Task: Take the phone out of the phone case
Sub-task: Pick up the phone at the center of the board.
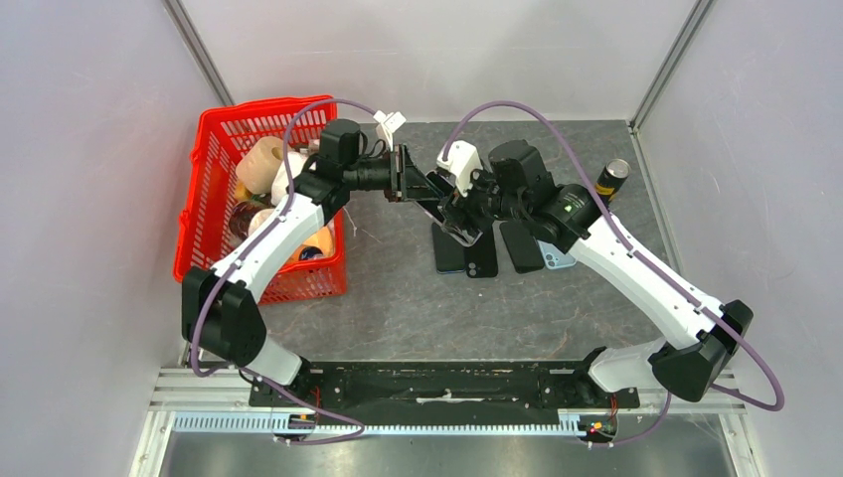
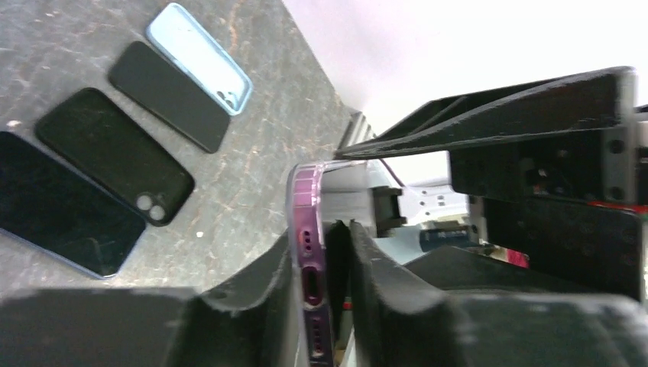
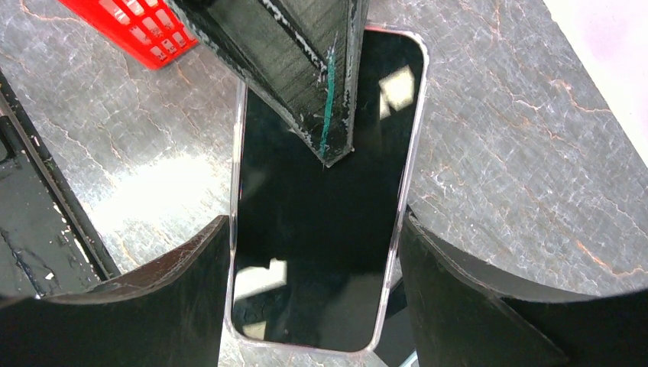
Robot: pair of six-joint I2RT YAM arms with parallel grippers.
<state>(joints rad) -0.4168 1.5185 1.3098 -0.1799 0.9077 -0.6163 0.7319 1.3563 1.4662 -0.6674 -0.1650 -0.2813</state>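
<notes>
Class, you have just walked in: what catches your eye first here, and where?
A purple phone in a clear case is held aloft at centre, the right gripper clamping its long edges and the left gripper straddling one end. Next come the red plastic basket of rolls at the left and the row of dark phones or cases beneath the arms.

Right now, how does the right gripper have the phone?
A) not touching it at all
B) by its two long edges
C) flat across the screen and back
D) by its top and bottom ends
B: in the right wrist view the right gripper has one finger against each long edge of the phone, with the screen facing the camera.
</notes>
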